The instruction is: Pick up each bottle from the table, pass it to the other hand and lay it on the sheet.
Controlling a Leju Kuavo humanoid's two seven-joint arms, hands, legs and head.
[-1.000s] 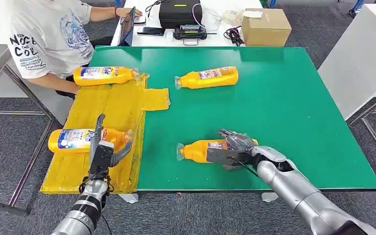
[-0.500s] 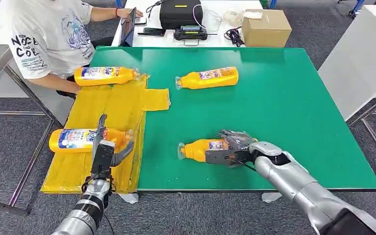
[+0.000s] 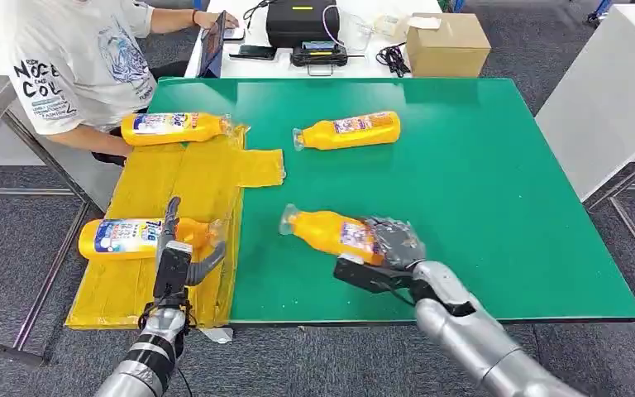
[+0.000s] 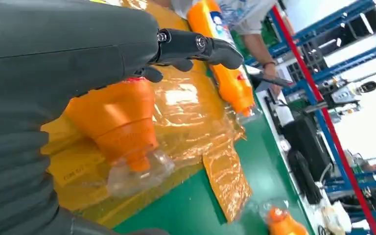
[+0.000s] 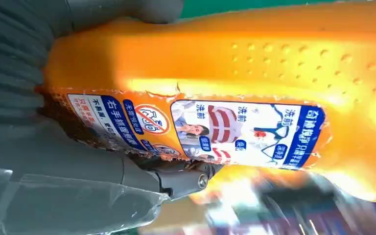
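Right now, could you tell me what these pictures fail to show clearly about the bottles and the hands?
- Held bottle: its base, head view, covered by the right hand; its cap, right wrist view, cut off by the edge.
- Near sheet bottle: a strip near the label's end, head view, hidden behind the left hand.
- Whether the left hand touches that bottle: cannot tell in either view.
- Label print: too small in head view.

On the counter the sheet covers the left edge. One bottle lies across its far end, another across its near part, beside the left hand. A third bottle lies mid-counter at the back; the right hand holds a fourth near the front edge.
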